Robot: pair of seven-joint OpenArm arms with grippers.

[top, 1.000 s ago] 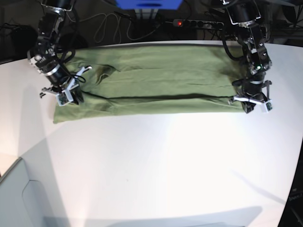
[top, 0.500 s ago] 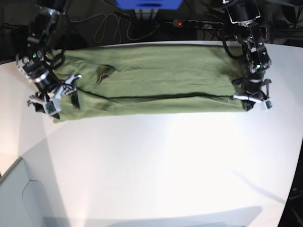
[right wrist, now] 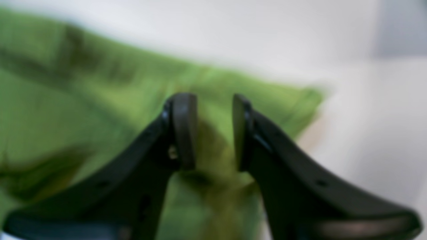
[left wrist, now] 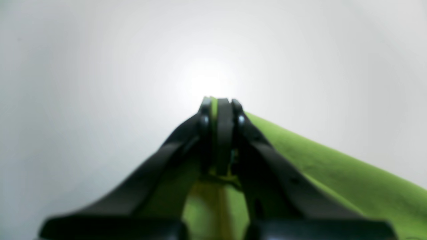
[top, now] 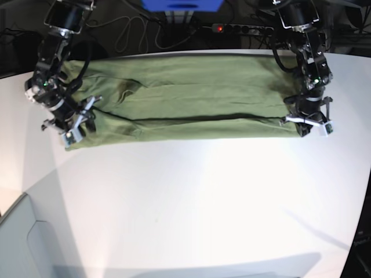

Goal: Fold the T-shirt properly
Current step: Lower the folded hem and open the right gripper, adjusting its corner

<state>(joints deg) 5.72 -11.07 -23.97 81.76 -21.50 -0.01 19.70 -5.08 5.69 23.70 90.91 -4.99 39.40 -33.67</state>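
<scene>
A: Left wrist view first. What shows?

B: The left gripper (left wrist: 220, 106) fills the lower middle, blurred. Its jaws are pressed nearly together with a thin strip of green cloth between the tips, so it holds the T-shirt (left wrist: 333, 173). The shirt runs off the right and bottom edges. Behind it is the white table (left wrist: 100, 66). Where on the shirt the pinch sits cannot be told from here.

A: Right wrist view?

B: Heavily blurred. The right gripper (right wrist: 208, 130) has a narrow gap between its pads, nothing visibly clamped. Green shirt (right wrist: 66, 100) lies below and behind it, with one corner ending at the right; pale table (right wrist: 367, 133) beyond. Whether the tips touch the cloth cannot be told.

A: Base view?

B: The T-shirt (top: 191, 104) lies across the far part of the table (top: 203, 202) as a long band, with a dark fold line along its length. The left gripper (top: 307, 124) sits at the band's right end, the right gripper (top: 72, 124) at its left end near the front corner. Jaw detail is too small to read. Cables (top: 133, 29) and a power strip (top: 243, 27) lie behind the table, half in shadow; a blue object (top: 182, 4) is cut off by the top edge.
</scene>
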